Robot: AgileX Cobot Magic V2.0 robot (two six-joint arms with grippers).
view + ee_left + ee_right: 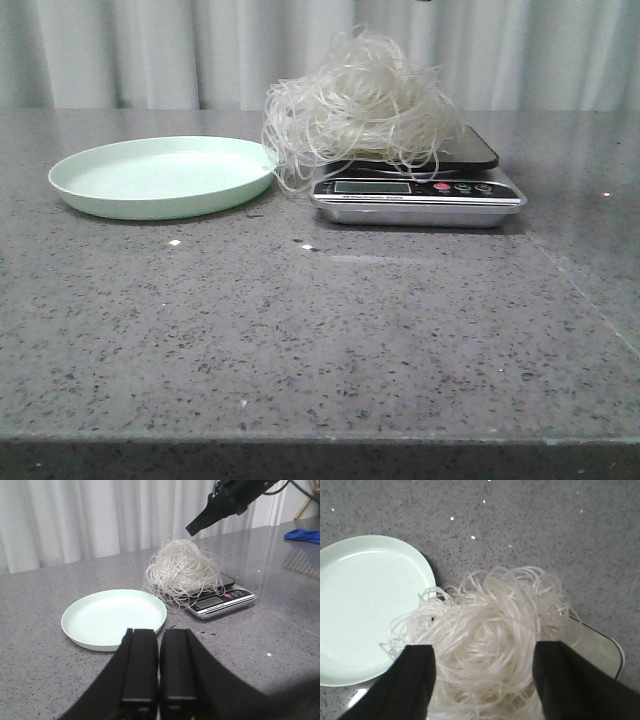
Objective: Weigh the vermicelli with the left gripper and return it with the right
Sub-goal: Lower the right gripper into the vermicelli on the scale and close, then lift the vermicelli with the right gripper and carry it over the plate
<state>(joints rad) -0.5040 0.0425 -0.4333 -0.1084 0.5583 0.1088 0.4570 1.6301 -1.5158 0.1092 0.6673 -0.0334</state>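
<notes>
Noodles are on the scale now, so the weighing part looks done and the bringing-back part is next, I think.

Biggest is the grey speckled table (pixel 320 340). On it sits the mint-green plate (pixel 165 177), bare, at about 9 o'clock from the scale (pixel 420 195). Plate and scale are just beside each other.

The vermicelli (pixel 360 105) is a fluffy whitish heap on the scale's dark top. Some loose strands hang down over the front toward the little screen, and a few reach out toward the plate's rim.

The right gripper (pixel 482 672) hangs right over the heap, its two black fingers wide apart with noodles showing between them. It holds nothing yet. The left gripper (pixel 159 665) is well apart from the scale, on the near side of the plate, with its two fingers pressed together and nothing in them.

Next, I think the right claw must go down into the heap, squeeze, lift, and carry the tangle toward 9 o'clock to the plate. The strands are loose and springy, so some may slip out or snag on the scale.

Hard to see: the number on the screen is too small to read. The front view shows only a dark tip of the right gripper at its top edge. How low the right fingertips sit cannot be told from the right wrist view, since it looks straight down.
</notes>
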